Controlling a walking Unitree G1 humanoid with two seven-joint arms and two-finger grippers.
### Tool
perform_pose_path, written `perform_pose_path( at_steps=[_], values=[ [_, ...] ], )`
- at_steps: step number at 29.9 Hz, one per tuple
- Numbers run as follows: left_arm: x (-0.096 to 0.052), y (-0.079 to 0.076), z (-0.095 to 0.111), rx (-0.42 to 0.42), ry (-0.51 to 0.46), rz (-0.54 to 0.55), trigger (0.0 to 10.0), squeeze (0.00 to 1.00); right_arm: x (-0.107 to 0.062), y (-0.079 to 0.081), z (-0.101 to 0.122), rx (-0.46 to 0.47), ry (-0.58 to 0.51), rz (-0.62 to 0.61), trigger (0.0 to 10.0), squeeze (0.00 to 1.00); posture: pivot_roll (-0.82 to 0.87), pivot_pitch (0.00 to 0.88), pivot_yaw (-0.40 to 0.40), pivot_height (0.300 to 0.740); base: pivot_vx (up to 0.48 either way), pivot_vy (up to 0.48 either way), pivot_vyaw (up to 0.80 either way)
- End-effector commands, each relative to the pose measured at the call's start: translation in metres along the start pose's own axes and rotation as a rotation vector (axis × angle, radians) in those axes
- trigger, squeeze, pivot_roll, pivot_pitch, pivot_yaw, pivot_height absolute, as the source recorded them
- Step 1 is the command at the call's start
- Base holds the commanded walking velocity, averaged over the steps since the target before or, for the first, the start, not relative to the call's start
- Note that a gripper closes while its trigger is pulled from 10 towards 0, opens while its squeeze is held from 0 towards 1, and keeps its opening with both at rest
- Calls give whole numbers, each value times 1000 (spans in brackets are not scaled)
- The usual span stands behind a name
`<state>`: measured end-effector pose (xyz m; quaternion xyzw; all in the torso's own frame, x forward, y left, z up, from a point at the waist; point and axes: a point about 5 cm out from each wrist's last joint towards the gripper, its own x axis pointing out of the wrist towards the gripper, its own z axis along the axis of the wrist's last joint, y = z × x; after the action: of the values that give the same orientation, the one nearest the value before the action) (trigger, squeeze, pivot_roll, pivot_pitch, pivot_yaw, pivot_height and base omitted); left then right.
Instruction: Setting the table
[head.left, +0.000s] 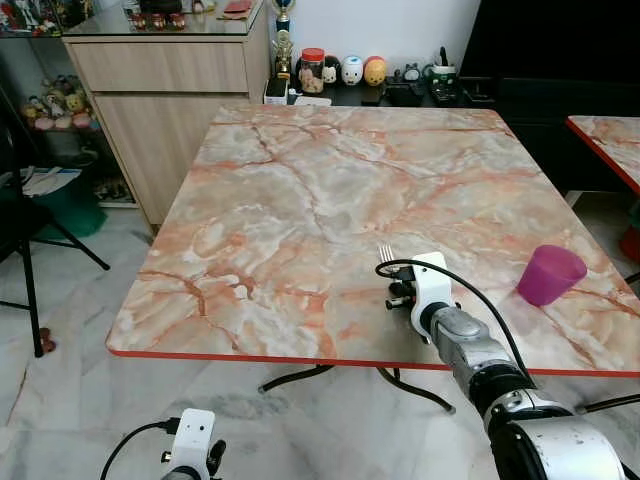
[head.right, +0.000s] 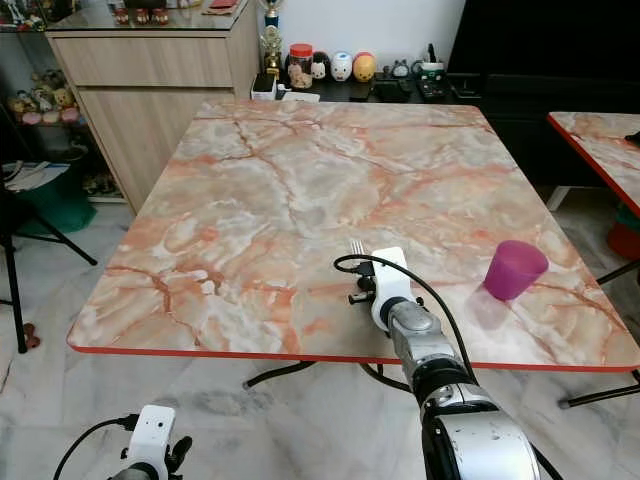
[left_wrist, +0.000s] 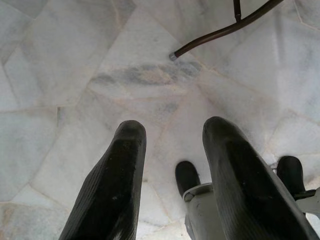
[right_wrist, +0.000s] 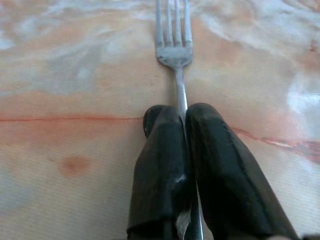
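Fork (right_wrist: 176, 60) is clamped by its handle between the closed fingers of the right gripper (right_wrist: 182, 117), tines pointing away, low over the marble table (head.left: 300, 200) near its front edge. Purple cup (head.left: 549, 274) stands to the right, apart. Left gripper (left_wrist: 172, 132) hangs over the floor, fingers spread, holding nothing.

Setting: a home dining area. I stand at a marble-patterned table (head.left: 300, 200) with a red edge, on a pale marble tile floor (head.left: 70, 400). Wooden sideboard (head.left: 165, 95) behind; figurines and jars (head.left: 345, 70) line a low dark shelf.
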<state>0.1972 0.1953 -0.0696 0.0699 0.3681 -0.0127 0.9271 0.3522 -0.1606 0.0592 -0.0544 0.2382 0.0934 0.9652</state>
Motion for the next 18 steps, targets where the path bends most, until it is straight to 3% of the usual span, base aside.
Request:
perform_pose_path(
  at_steps=[1, 6, 8, 13, 18],
  values=[
    [0, 2, -2, 6, 16, -4, 10000, 0, -4, -13, -12, -7, 40, -60, 0, 0, 9, 0, -38, 740, 0, 0, 0],
    [0, 2, -1, 7, 15, -3, 10000, 0, -5, -15, 0, 29, -92, -79, 0, 0, 6, 0, -34, 740, 0, 0, 0],
    [0, 1, -2, 8, 15, -3, 10000, 0, -8, -15, 5, 24, -169, -91, 10000, 0, 7, 0, -35, 740, 0, 0, 0],
    [0, 2, -2, 10, 18, 0, 10000, 0, -17, -22, 11, 54, -307, -158, 10000, 0, 4, 0, -31, 740, 0, 0, 0],
    [-1, 3, -4, 16, 27, 0, 10000, 0, -30, -21, 26, 25, -491, -172, 10000, 0, 1, 0, -25, 740, 0, 0, 0]
  ],
)
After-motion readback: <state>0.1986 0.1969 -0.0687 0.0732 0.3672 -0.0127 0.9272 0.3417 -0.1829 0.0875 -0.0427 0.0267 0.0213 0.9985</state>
